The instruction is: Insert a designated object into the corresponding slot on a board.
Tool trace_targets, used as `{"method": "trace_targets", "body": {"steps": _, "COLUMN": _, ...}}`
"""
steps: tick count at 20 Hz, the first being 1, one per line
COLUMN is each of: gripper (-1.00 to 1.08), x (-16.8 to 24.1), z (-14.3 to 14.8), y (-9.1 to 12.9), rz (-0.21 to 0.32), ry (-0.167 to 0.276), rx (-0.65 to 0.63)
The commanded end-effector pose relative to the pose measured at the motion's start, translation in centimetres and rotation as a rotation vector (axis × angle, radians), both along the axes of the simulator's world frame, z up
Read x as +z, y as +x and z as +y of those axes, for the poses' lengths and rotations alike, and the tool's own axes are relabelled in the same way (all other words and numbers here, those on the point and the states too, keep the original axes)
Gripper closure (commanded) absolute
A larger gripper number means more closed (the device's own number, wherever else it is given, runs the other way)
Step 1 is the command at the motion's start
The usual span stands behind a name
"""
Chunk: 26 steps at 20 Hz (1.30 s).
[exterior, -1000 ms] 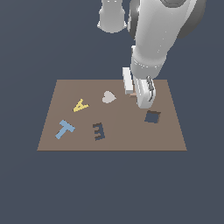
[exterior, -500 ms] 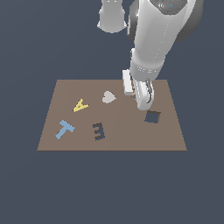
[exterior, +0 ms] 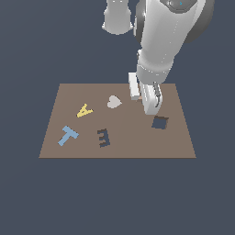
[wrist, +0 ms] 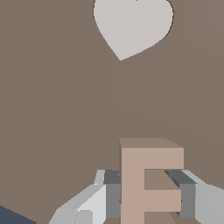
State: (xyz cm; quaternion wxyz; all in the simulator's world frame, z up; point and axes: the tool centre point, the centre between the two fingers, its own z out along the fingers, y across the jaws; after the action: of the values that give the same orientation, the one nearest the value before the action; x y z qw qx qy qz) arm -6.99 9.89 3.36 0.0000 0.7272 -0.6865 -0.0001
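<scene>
Between the grey heart piece (exterior: 114, 101) and the dark squarish cut-out (exterior: 159, 122), the tool (wrist: 146, 192) has barely moved, clamped on the tan E-shaped block (wrist: 148, 181); the dark E-shaped slot (exterior: 104, 137) remains unfilled.

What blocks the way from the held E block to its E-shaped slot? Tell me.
Nothing visible does. The E block sits between the gripper fingers, and the bare board lies between it and the E slot; the grey heart sits off to the side.

The board (exterior: 119, 147) is plain brown. On it lie a yellow A (exterior: 84, 110), a light-grey heart (exterior: 114, 101), a blue T (exterior: 68, 135) and dark cut-outs: the E-shaped slot (exterior: 103, 137) and a square (exterior: 159, 122). The E block (wrist: 148, 181) is tan between grey fingers (wrist: 111, 194).
</scene>
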Motion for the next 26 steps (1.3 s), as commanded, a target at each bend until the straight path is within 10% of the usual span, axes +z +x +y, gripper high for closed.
{"method": "trace_targets", "body": {"steps": 1, "gripper": 1.08, "x": 0.0, "z": 0.0, "y": 0.0, "rz": 0.000, "ry": 0.000, "rx": 0.000}}
{"method": "trace_targets", "body": {"steps": 26, "gripper": 1.08, "x": 0.2, "z": -5.1, "y": 0.4, "rz": -0.001, "ry": 0.000, "rx": 0.375}}
